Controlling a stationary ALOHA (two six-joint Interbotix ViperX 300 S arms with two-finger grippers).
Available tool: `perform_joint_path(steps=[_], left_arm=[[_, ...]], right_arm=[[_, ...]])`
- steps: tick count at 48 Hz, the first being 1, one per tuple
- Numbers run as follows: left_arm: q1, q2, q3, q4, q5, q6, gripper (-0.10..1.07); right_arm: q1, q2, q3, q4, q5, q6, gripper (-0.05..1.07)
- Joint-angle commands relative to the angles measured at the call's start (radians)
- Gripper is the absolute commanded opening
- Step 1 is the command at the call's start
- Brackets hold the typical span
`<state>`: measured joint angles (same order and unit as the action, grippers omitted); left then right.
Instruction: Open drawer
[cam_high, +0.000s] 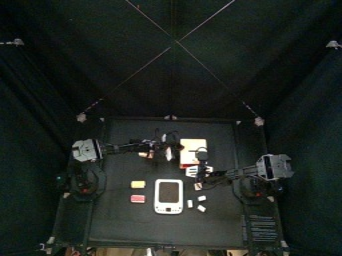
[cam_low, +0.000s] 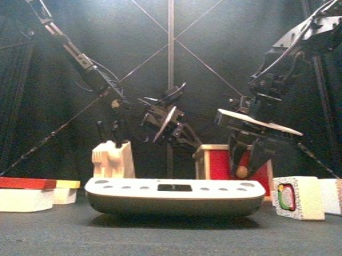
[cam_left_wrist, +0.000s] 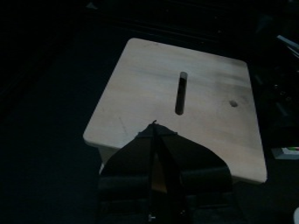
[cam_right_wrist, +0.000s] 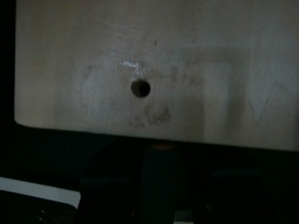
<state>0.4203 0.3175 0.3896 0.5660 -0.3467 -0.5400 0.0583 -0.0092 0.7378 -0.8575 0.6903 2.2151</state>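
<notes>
Box (cam_left_wrist: 176, 105): pale unfinished wood, matt, faint scuffs, w/ slot & small hole. White device (cam_low: 174, 195): smooth glossy plastic. Table (cam_high: 114, 205): matt black. Curtains (cam_high: 54, 60): dull black cloth.

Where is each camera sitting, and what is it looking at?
Top view: high above, looking straight down at the table; both arms show.
Front view: at the table's edge, looking level; the white device is nearest, arms behind.
Left wrist view: on the left arm, facing the tan box; left gripper shows, shut.
Right wrist view: on the right arm, close against a tan panel.
Top and left wrist views share the box.
</notes>
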Motion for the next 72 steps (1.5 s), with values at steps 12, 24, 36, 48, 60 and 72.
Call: perform_joint_path(steps=[12, 24, 36, 48, 60, 72], left_arm=[[0.005, -0.003, -0.006, 0.002, 0.012, 0.000, 0.49], [0.003, -0.003, -0.005, 0.002, 0.012, 0.000, 0.49], [0.003, -0.002, -0.005, 0.002, 0.012, 0.000, 0.49], [0.003, -0.003, -0.005, 0.002, 0.012, 0.000, 0.49], [0.003, -0.002, -0.005, 0.002, 0.012, 0.000, 0.49], [0.003, -0.002, -0.005, 0.002, 0.012, 0.000, 0.49]], right_arm=[[0.049, -0.025, -0.023, 0.009, -0.003, 0.000, 0.42], [0.095, -0.046, -0.011, 0.020, -0.003, -0.002, 0.42], [0.135, -0.075, -0.011, 0.029, 0.002, -0.002, 0.42], [0.164, -0.097, -0.014, 0.032, 0.014, 0.000, 0.42], [0.199, -0.101, -0.012, 0.048, 0.014, -0.002, 0.42], [0.233, -0.126, 0.017, 0.083, 0.015, -0.003, 0.42]])
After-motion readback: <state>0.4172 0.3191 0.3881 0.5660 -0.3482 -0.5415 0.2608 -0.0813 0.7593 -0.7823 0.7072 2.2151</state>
